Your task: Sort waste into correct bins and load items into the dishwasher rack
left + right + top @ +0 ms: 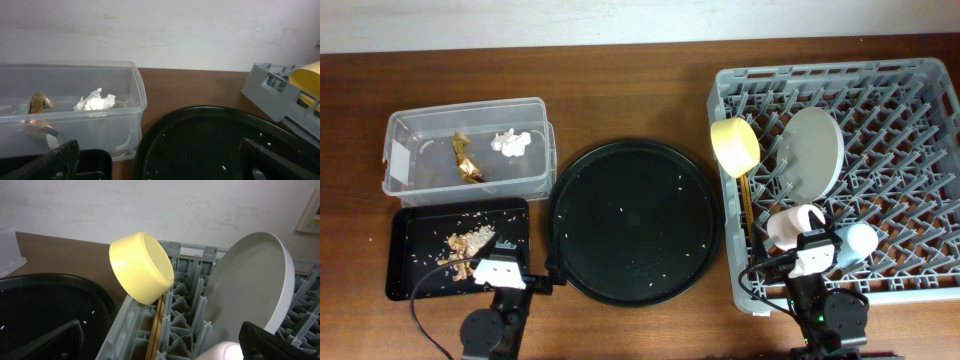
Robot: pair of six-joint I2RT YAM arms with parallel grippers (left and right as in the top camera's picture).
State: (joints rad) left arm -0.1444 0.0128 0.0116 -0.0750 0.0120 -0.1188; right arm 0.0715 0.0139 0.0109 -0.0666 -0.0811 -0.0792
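Observation:
The clear tub (405,130) holds the gold-brown foil wrapper (468,160) and the white tissue (512,143); both also show in the left wrist view, wrapper (39,101) and tissue (95,100). The flat black tray (420,270) holds beige food scraps (468,245). The grey rack (910,150) holds the yellow bowl (734,143), the plate (813,150), the chopsticks (748,205), the pink cup (790,225) and a pale blue cup (861,240). My left gripper (160,162) is open and empty at the front, between the flat tray and the round tray. My right gripper (165,342) is open and empty over the rack's front left corner.
A large round black tray (635,220) with a few crumbs lies in the middle, between the bins and the rack. Bare brown table (620,80) runs along the back. A white wall (175,30) stands behind the table.

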